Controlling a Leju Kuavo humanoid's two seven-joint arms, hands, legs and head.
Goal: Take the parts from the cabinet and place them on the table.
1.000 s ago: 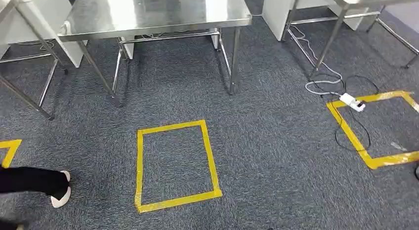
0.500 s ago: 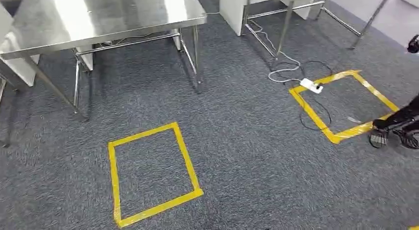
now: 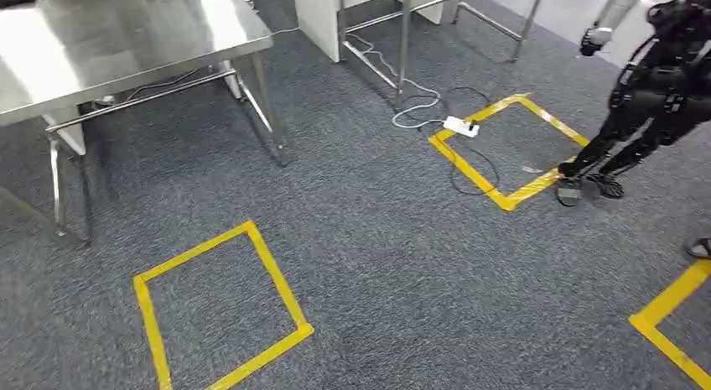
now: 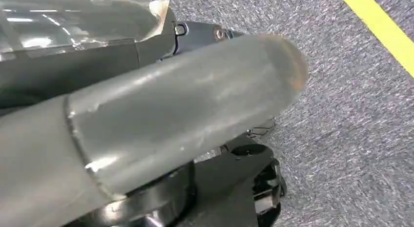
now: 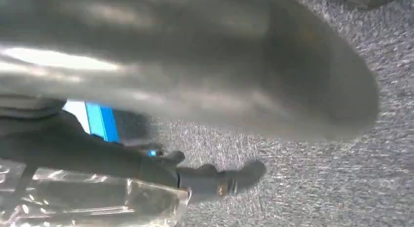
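steel counter [image 3: 126, 38]: 1 | yellow tape squares [image 3: 220, 310]: 3, one partly cut off | white power strip [image 3: 461, 127]: 1 | black humanoid robot [image 3: 650, 96]: 1

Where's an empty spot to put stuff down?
The steel table top looks bare where it shows. The carpet inside the near yellow square is bare too. It is crowded at the far yellow square: a power strip, cables and a black robot standing at its edge.

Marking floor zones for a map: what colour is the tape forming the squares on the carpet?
Yellow tape; head view shows it best.
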